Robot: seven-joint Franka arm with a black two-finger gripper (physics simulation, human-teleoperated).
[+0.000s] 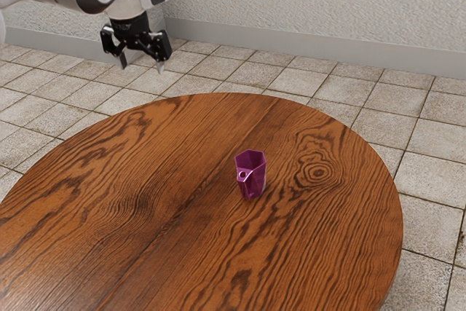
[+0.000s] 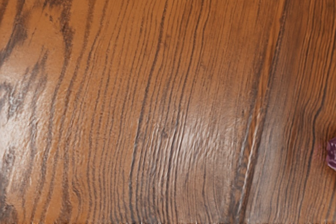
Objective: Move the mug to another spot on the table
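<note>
At the exterior view's upper left the gripper (image 1: 140, 61) hangs high in the air, over the far left edge of the table (image 1: 109, 202). Its two black fingers stand spread apart and point down, with nothing between them. It holds nothing.

Toward the exterior view's right, well apart from the gripper, the mug (image 1: 250, 172) stands upright on the wood. It sits a little right of the table's middle, just left of a ring-shaped knot in the grain. It is purple, with flat angled sides rather than a round wall, an open mouth facing up, and a small handle on its near-left side. In the wrist view a purple sliver of the mug (image 2: 332, 153) shows at the edge, and bare table (image 2: 157, 103) lies under the hand.

The mug looks small, and I judge it light and stiff, so a firm squeeze should not bend it. Its surface looks smooth and hard, so it may slip or twist if pinched off-centre. The flat facets should help: two opposite faces give the fingers level ground. My guess is that the best hold is across the body below the rim, on faces clear of the handle. Pinching one wall at the rim is a second choice. Because the mug tapers toward its base, a low hold could let it slide.

Counted: one gripper, one mug, one table.
</note>
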